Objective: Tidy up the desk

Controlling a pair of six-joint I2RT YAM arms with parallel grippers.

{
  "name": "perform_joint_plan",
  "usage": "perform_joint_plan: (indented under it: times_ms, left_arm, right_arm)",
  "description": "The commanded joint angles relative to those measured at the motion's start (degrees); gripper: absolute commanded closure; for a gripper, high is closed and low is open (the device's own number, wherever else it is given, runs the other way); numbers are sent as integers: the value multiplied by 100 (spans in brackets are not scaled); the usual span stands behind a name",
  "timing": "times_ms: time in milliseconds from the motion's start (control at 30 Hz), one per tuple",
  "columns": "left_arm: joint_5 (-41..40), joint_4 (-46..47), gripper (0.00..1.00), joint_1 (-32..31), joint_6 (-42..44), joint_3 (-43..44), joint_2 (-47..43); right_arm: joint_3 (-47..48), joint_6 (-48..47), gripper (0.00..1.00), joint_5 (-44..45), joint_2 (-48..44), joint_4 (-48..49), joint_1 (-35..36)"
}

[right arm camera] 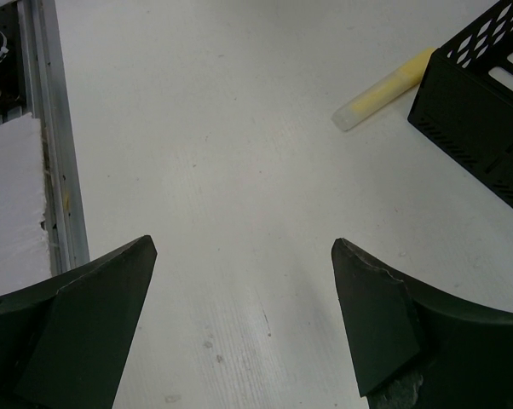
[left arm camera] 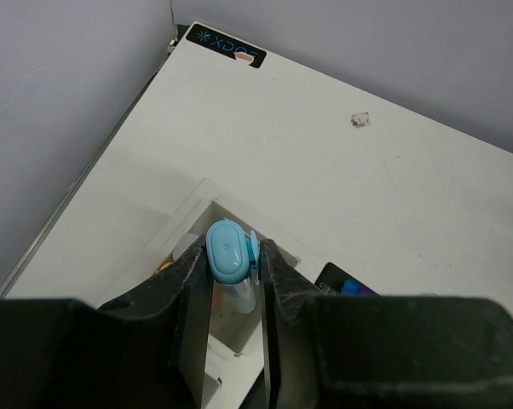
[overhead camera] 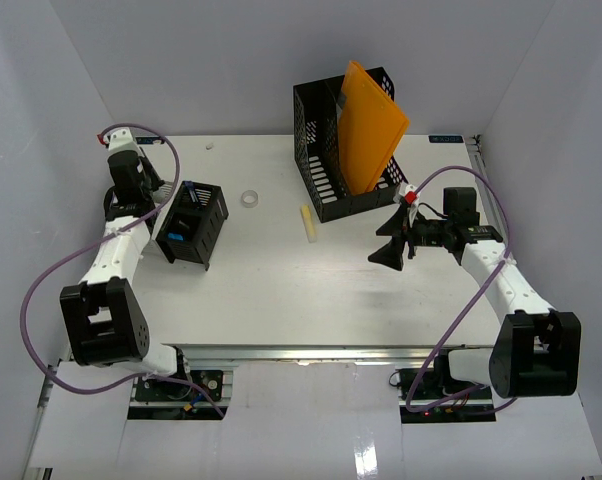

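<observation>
Desk surface [overhead camera: 281, 290] fills the middle of your top view, walled on the left, far and right sides. Its long axis runs left to right and its metal rail [overhead camera: 311, 352] faces the two arm bases. On it you have one mesh holder [overhead camera: 321, 150] with one orange folder [overhead camera: 369, 125] leaning in it, one box [overhead camera: 193, 222], one tape roll [overhead camera: 249, 199] and one yellow stick [overhead camera: 307, 222]. The holder stands by the far edge, right of centre, and the box sits near the left edge. The stick lies just beside the holder's near left corner, and the roll lies between box and holder. Your widest open stretch on the desk surface is the near middle, between the arms. Your left hand [left arm camera: 233, 260] is clenched on a blue-capped tube [left arm camera: 225, 245] over the box. Your right hand [right arm camera: 239, 247] is released, its fingers [right arm camera: 95, 298] spread wide above bare surface near the right edge.
</observation>
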Motion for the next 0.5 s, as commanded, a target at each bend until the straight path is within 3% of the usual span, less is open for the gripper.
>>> perform_joint_plan:
  times_ms: [0, 200, 233, 300, 400, 467]
  left_arm:
    - [195, 363, 100, 63, 231, 422, 229]
    - [228, 379, 97, 71, 273, 442, 428]
    - [234, 378, 87, 71, 214, 379, 423]
    - [209, 366, 57, 72, 72, 223, 388]
    - [240, 292, 28, 80, -68, 121, 289]
    - [331, 222, 16, 80, -183, 99, 140]
  right_arm:
    - [11, -163, 10, -155, -190, 36, -28]
    - [12, -200, 10, -144, -115, 14, -28]
    - [12, -206, 10, -132, -97, 6, -28]
    - [12, -235, 10, -100, -65, -10, -28]
    - [12, -240, 10, -63, -41, -18, -28]
    - [12, -244, 10, -41, -41, -14, -28]
